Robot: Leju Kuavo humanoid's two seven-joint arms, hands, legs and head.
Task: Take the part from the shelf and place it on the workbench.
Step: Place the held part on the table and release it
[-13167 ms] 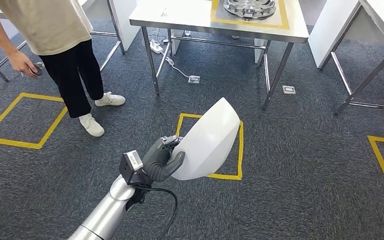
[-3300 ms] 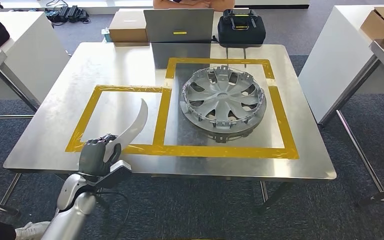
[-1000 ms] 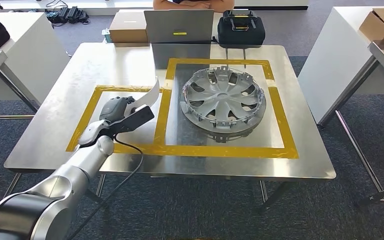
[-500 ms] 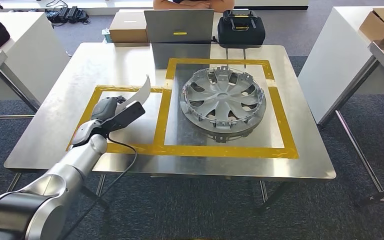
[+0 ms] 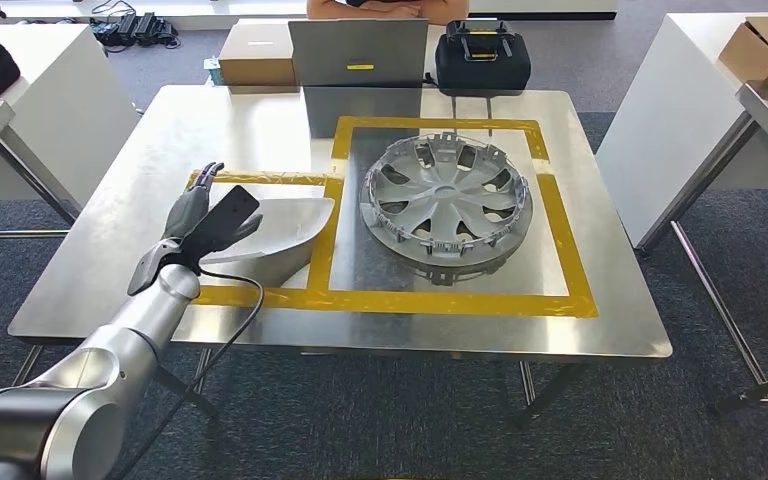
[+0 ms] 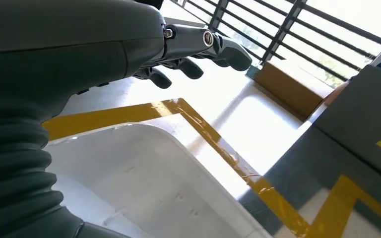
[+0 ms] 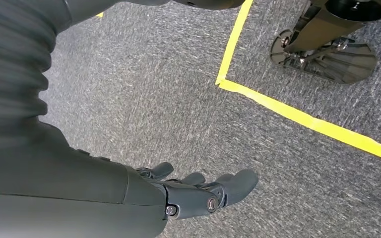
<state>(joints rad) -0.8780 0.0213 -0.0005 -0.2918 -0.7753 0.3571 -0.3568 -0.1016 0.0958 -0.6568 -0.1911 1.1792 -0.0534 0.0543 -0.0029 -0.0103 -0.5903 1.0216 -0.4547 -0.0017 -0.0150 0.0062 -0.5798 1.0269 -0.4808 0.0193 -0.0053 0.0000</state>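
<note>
Left hand [image 5: 198, 212] is seen released above the steel workbench [image 5: 100, 250], its fingers [image 6: 223, 47] spread apart with nothing gripped, hovering over the left end of the white part [image 5: 275, 232]. That part is laid flat on the workbench inside the smaller yellow-taped square [image 5: 260, 297], its right end reaching the tape beside the grey wheel cover [image 5: 447, 205] in the larger square. Right hand [image 7: 198, 196] is held open over the grey carpet [image 7: 178, 109], with nothing grasped.
</note>
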